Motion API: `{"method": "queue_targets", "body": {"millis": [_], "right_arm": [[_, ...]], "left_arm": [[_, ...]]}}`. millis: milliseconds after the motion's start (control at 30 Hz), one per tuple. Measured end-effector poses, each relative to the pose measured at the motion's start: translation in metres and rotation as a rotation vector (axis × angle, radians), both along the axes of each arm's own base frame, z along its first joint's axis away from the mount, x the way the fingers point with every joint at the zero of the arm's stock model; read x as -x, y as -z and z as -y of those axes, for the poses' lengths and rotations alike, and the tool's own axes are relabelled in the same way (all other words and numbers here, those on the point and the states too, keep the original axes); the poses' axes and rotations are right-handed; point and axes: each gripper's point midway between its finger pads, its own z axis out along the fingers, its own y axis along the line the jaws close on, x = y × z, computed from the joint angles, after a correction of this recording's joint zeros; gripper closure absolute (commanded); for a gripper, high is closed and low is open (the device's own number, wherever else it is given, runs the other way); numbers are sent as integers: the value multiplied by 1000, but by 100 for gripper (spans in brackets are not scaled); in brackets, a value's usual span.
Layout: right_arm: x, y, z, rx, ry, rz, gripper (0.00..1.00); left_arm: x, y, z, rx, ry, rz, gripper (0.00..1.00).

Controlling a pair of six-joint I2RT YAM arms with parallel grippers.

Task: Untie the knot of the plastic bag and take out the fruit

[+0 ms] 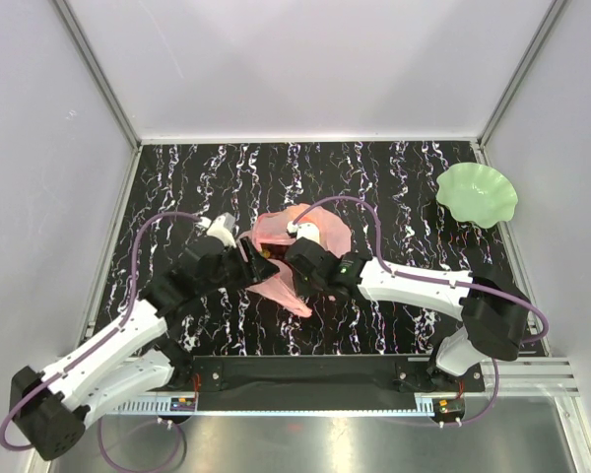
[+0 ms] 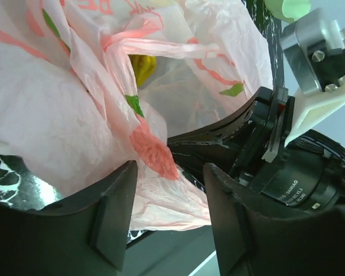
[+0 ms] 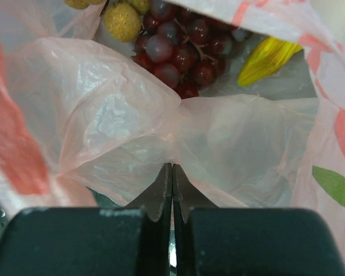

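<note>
The pink plastic bag lies crinkled at the table's middle between both grippers. My left gripper is open at the bag's left side. In the left wrist view a twisted pink end of the bag hangs between its spread fingers. A yellow banana shows through the bag's mouth. My right gripper is shut on a fold of the bag film. Past it, the open bag holds dark red grapes, small brown round fruits and a banana.
A wavy green plate stands at the back right of the black marbled table. The right arm's wrist is close beside my left gripper. White walls enclose the table at the back and sides.
</note>
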Motion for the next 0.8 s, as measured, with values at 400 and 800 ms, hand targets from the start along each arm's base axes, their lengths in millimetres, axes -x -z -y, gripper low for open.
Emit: {"method": "queue_targets", "body": {"millis": [400, 800], "right_arm": [[0, 0, 4, -12, 10, 10, 100], [0, -1, 3, -20, 12, 14, 100]], "left_arm": [[-21, 60, -7, -181, -93, -112, 2], [-63, 55, 7, -252, -125, -54, 1]]}}
